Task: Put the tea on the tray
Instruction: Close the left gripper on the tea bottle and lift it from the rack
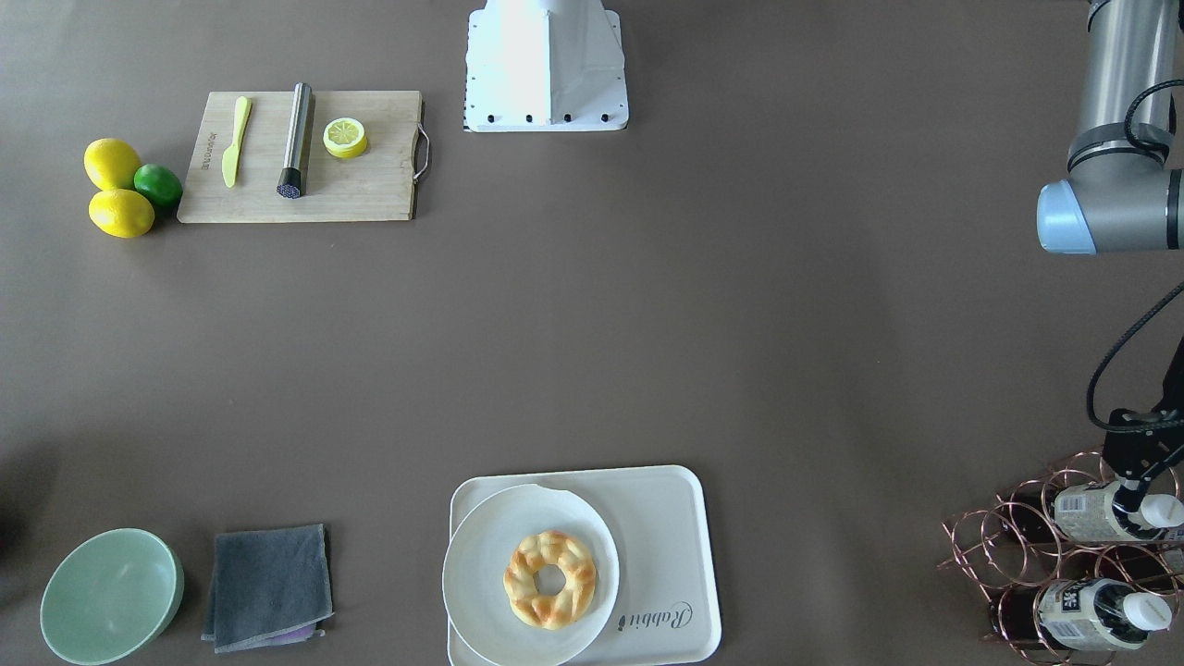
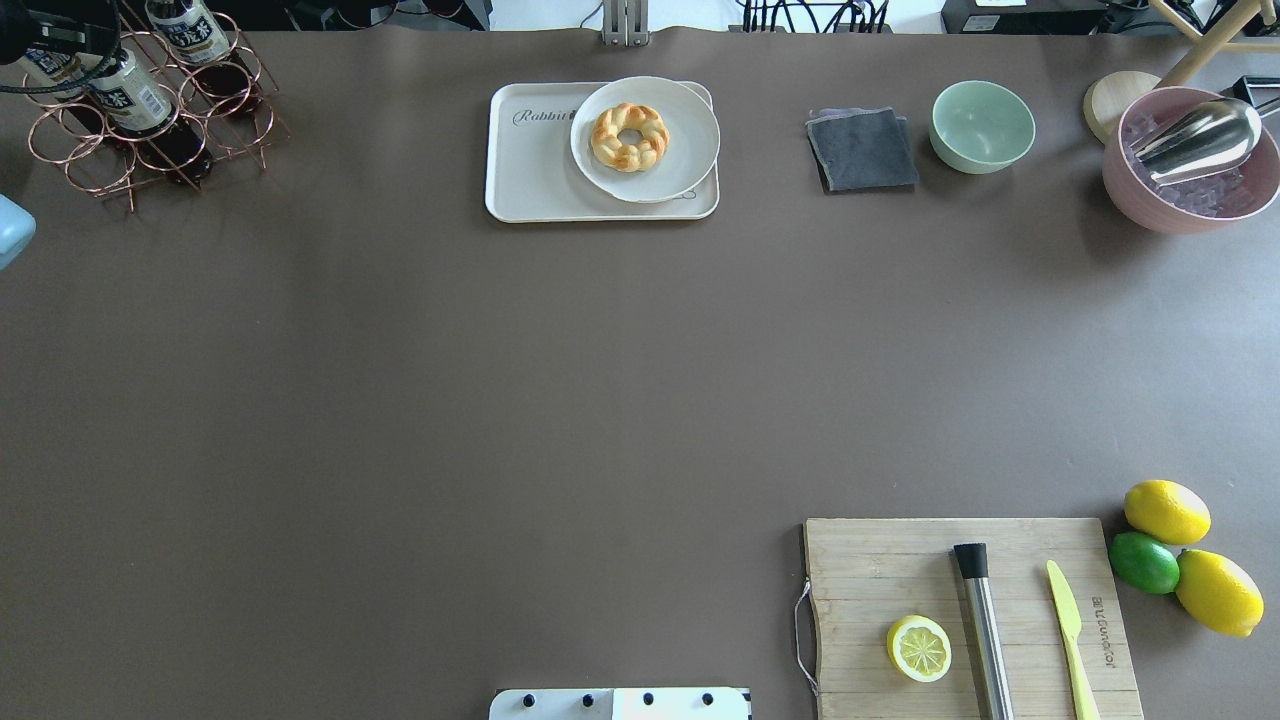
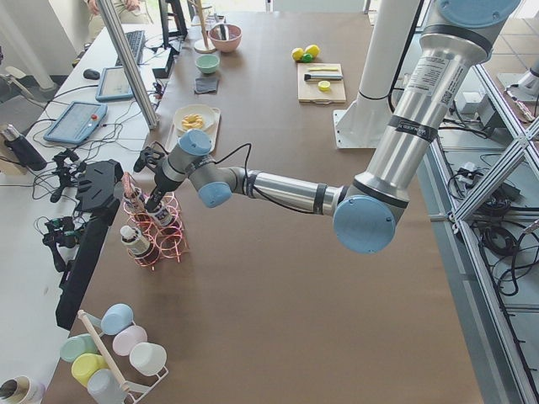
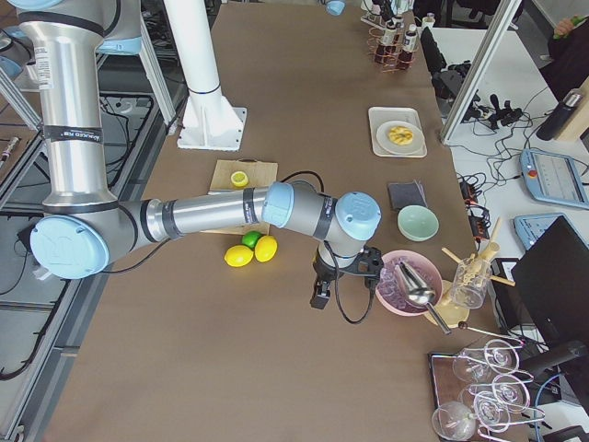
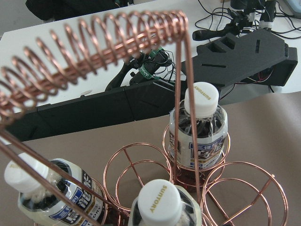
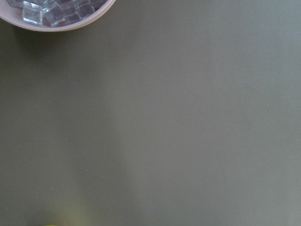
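Several tea bottles with white caps lie in a copper wire rack [image 1: 1008,546] at the table's far left corner. One bottle [image 1: 1096,513] is under my left gripper [image 1: 1147,499], another [image 1: 1087,615] lies beside it. The gripper hangs over the bottle's neck, looks open and holds nothing. The left wrist view shows three bottles [image 5: 200,132] close below and no fingers. The cream tray [image 1: 661,536] holds a white plate [image 1: 481,564] with a braided bread ring [image 1: 550,578]. My right gripper [image 4: 320,296] hovers beside the pink bowl; it is open.
A cutting board [image 2: 880,560] carries a lemon half, a steel muddler and a yellow knife. Two lemons and a lime [image 2: 1145,562] lie beside it. A grey cloth [image 2: 862,148], a green bowl [image 2: 982,125] and a pink ice bowl [image 2: 1190,205] with a scoop stand along the far edge.
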`<move>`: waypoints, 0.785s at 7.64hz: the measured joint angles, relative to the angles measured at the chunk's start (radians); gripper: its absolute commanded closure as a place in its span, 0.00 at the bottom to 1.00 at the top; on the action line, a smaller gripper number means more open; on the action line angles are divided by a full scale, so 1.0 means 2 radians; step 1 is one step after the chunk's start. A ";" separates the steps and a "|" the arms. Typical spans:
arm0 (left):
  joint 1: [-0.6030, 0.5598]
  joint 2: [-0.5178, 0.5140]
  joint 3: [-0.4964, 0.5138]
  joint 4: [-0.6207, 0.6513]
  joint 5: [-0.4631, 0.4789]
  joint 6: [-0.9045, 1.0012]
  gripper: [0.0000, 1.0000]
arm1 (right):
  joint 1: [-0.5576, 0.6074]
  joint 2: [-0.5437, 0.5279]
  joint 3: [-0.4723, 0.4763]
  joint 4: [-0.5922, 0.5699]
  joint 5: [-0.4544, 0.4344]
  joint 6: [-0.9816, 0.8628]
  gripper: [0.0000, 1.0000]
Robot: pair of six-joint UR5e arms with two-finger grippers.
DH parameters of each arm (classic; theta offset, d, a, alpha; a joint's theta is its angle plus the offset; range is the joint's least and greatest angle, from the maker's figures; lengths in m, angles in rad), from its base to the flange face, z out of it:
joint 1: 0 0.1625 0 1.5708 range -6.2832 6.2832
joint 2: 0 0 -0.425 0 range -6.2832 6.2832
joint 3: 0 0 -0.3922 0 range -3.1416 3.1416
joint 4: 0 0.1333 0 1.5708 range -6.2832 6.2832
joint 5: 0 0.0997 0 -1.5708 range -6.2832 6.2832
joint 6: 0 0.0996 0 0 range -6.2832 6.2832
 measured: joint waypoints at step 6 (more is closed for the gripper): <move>0.000 -0.004 0.007 -0.003 -0.001 -0.002 1.00 | 0.000 -0.001 -0.002 0.000 0.000 0.000 0.00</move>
